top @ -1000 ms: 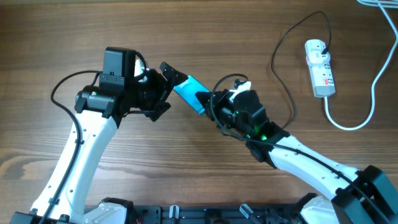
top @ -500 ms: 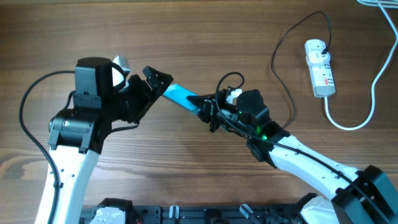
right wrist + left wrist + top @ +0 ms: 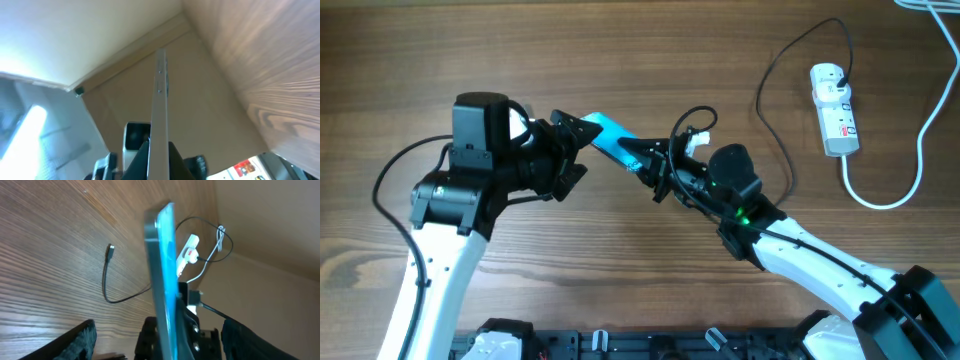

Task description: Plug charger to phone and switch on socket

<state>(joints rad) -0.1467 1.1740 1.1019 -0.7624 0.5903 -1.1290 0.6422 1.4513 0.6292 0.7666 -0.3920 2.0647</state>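
The phone [image 3: 608, 132] with its cyan screen is held tilted on edge above the table, between the two arms. My right gripper [image 3: 655, 172] is shut on its lower right end; in the right wrist view [image 3: 159, 155] the phone [image 3: 160, 100] stands edge-on between the fingers. My left gripper [image 3: 580, 150] is open, its jaws wide on either side of the phone's other end [image 3: 162, 270] without touching. The charger cable [image 3: 762, 100] runs from the socket [image 3: 834, 110] and passes behind my right arm. Its plug tip [image 3: 111, 247] lies loose on the table.
The socket's thick white cord [image 3: 910, 170] loops at the far right and runs off the top right corner. The socket also shows in the left wrist view [image 3: 187, 255]. Both arm bases stand along the front edge.
My left arm swung left, then came back a little to the right. My right gripper turned the phone more on edge and carried it up and to the left.
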